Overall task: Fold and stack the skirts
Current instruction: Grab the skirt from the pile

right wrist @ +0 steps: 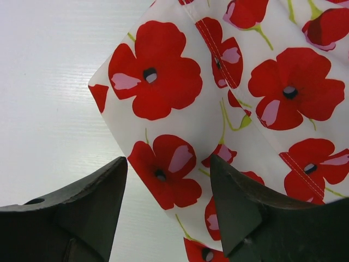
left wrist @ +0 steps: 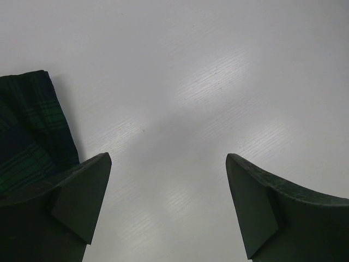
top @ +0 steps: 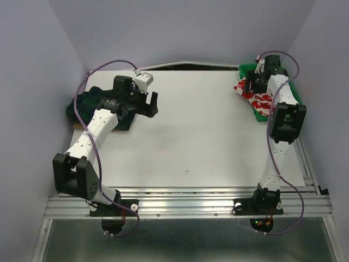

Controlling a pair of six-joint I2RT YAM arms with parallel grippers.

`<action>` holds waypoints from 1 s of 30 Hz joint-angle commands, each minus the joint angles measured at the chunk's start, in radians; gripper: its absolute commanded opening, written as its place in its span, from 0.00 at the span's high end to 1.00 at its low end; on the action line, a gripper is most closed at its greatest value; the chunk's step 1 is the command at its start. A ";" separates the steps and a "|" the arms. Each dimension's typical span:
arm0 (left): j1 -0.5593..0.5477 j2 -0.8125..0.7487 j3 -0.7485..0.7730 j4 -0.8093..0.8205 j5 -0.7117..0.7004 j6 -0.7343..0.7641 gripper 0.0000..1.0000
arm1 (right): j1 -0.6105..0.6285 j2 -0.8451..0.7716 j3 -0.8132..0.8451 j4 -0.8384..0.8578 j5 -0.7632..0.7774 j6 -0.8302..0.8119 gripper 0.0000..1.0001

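Note:
The plaid skirt (top: 87,103) lies bunched at the table's far left, partly under my left arm; its edge shows in the left wrist view (left wrist: 30,136). My left gripper (top: 152,103) is open and empty over bare table just right of it (left wrist: 169,164). The white poppy skirt (top: 256,98) lies at the far right, partly on a green tray (top: 294,93). My right gripper (top: 246,83) hangs open over the skirt's left edge (right wrist: 169,164); the skirt (right wrist: 229,82) fills the right wrist view and its edge runs between the fingers.
The white table top (top: 196,131) spans the middle. Purple walls enclose the back and sides. An aluminium rail (top: 185,203) runs along the near edge with both arm bases. A brown board edge (top: 73,126) shows under the plaid skirt.

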 commanded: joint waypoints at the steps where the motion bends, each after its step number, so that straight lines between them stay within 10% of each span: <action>1: 0.005 0.008 0.006 0.023 0.024 -0.010 0.01 | -0.009 -0.006 0.056 0.047 0.006 -0.001 0.33; 12: 0.008 0.031 0.010 0.027 0.047 -0.009 0.02 | 0.149 -0.322 -0.349 0.344 0.231 -0.302 0.27; 19: 0.008 0.040 0.026 0.022 0.053 -0.013 0.01 | 0.278 -0.282 -0.443 0.542 0.637 -0.533 0.25; 30: 0.009 0.034 -0.008 0.046 0.064 -0.021 0.01 | 0.316 -0.150 -0.401 0.599 0.751 -0.647 0.25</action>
